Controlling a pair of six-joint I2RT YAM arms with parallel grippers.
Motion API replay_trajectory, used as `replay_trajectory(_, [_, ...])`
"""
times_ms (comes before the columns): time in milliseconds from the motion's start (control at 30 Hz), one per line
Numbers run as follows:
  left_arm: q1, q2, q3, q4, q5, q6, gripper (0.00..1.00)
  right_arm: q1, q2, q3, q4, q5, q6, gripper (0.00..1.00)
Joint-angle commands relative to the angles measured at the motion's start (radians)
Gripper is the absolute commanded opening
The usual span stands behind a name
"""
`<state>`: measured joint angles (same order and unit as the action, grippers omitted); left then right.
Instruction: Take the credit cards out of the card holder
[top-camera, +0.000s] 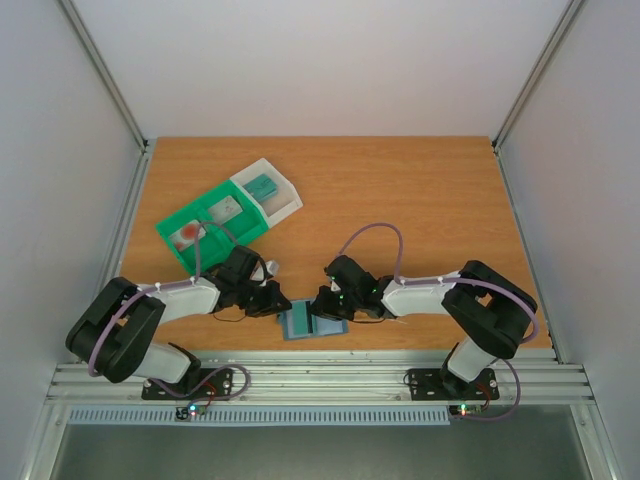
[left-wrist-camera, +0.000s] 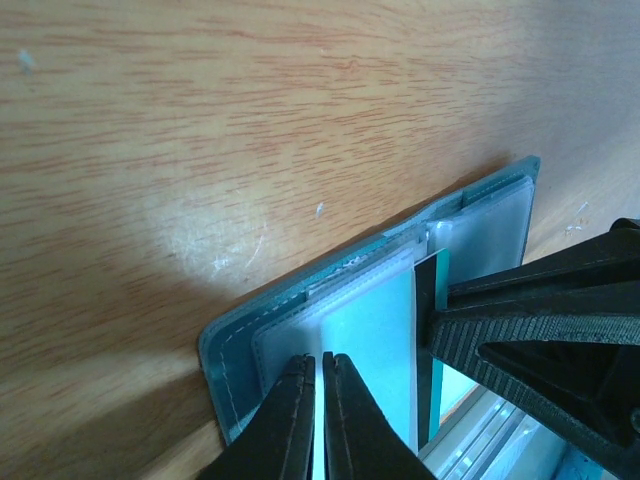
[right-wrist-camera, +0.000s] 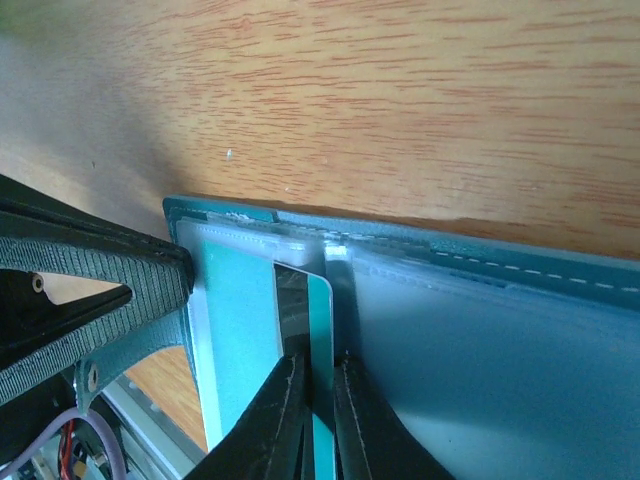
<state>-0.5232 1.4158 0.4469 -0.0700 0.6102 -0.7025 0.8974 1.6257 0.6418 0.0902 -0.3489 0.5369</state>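
open holder (top-camera: 312, 325) lies flat at the near edge of the bench (top-camera: 420, 200), between both arms. left gripper (left-wrist-camera: 320, 362): jaws nearly closed, pinching the holder's left panel. right gripper (right-wrist-camera: 318, 368): jaws nearly closed on a teal, dark-striped card (right-wrist-camera: 305, 305) partly out of its pocket.

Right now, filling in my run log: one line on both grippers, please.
left gripper: shut on blue-grey folding card holder | right gripper: shut on teal dark-striped plastic credit card, partly out of clear pocket

One card holder (top-camera: 310, 325), one green tray (top-camera: 168, 233), two hands (left-wrist-camera: 320, 365) (right-wrist-camera: 318, 365), at least three credit cards (right-wrist-camera: 320, 298) (top-camera: 262, 185) (top-camera: 232, 208).
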Motion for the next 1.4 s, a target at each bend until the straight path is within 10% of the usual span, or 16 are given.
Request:
replay_trajectory(0, [-0.004,0.030,-0.029,-0.023,-0.045,0.012,0.06,-0.005,0.001,-0.021,-0.014,0.022,-0.007,0.08])
replay_trajectory(700, [-0.004,-0.031,-0.007,-0.116,-0.117,0.028,0.07,-0.014,-0.174,-0.012,-0.188,0.098,-0.014,0.01])
replay_trajectory(1367, [-0.006,-0.511,0.341,-0.611,-0.271,0.175,0.24,-0.017,-0.388,0.204,-0.497,0.044,0.091,0.01])
